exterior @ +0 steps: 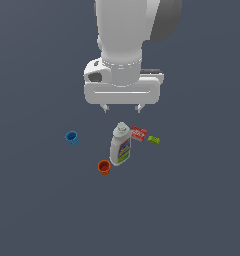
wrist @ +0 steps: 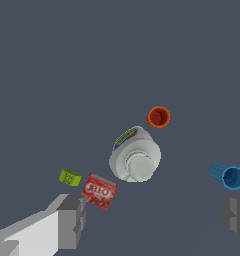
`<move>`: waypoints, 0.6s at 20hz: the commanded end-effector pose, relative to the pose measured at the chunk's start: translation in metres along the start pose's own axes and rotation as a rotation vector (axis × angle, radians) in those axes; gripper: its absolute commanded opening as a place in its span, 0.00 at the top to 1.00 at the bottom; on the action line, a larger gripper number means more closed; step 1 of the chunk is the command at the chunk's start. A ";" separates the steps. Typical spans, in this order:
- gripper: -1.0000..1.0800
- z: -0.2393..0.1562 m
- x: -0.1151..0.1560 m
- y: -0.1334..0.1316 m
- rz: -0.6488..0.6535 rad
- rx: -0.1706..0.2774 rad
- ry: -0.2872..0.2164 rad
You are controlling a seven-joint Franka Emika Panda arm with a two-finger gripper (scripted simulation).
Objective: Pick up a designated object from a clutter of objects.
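Exterior view, L to R: blue cup [exterior: 71, 137] stands upright, well apart from the rest, furthest toward the view's left. Next comes the orange cup [exterior: 104, 167], upright w/ mouth up, near the base end of the white bottle [exterior: 120, 146]. Bottle stands in the middle of the clutter, cap up, colourful label facing the camera. Just beside its cap, on the view's right, is the red box [exterior: 139, 133] w/ white lettering, lying flat. Furthest right is the target, the green block [exterior: 153, 140]: tiny, flat on the floor, just beside the red box but apart from it, nothing on top of it.

Arm hangs above the clutter; gripper [exterior: 122, 108] is up high w/ only the two fingertips poking below the white hand, spread wide, holding nothing. It sits roughly over the bottle & red box, clear of all objs.

Wrist view confirms: green block [wrist: 70, 176] next to red box [wrist: 99, 190], bottle [wrist: 135, 158] seen cap-on, orange cup [wrist: 158, 117] & blue cup [wrist: 227, 175] beyond. Both grey fingers [wrist: 72, 220] sit at opposite frame edges w/ a wide gap between.
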State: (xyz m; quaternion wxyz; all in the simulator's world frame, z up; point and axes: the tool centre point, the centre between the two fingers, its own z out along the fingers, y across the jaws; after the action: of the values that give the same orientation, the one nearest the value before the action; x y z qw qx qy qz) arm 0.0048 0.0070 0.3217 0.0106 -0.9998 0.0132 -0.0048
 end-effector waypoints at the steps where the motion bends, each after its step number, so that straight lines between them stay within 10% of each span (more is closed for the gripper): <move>1: 0.04 0.000 0.000 0.000 0.000 0.000 0.000; 12: 0.04 0.000 0.004 -0.036 -0.058 0.004 0.012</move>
State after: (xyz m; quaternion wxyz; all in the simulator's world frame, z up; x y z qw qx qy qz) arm 0.0095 0.0419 0.3218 0.0118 -0.9998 -0.0154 -0.0105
